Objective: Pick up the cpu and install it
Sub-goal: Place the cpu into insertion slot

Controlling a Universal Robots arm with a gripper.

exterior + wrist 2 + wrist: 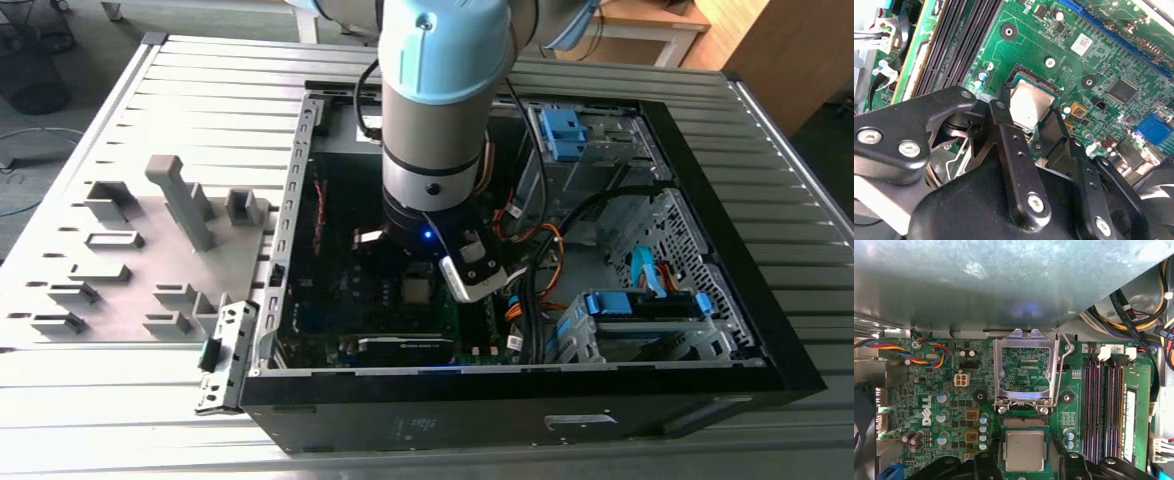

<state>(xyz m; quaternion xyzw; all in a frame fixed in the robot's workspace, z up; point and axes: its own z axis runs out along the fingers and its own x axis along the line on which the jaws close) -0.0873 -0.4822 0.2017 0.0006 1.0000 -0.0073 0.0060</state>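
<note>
Tool fingers are pressed against two opposite edges of the cpu, which is pinched flat between them. The cpu is held at the socket on the green motherboard. Whether it is fully seated cannot be told. In the first wrist view, the hinged socket frame is swung open just beside the cpu, with the memory slots nearby. In the exterior view, the arm is lowered into the open computer case, which is laid on the ribbed worktop. Grey fixture blocks are set at the exterior view's left.
</note>
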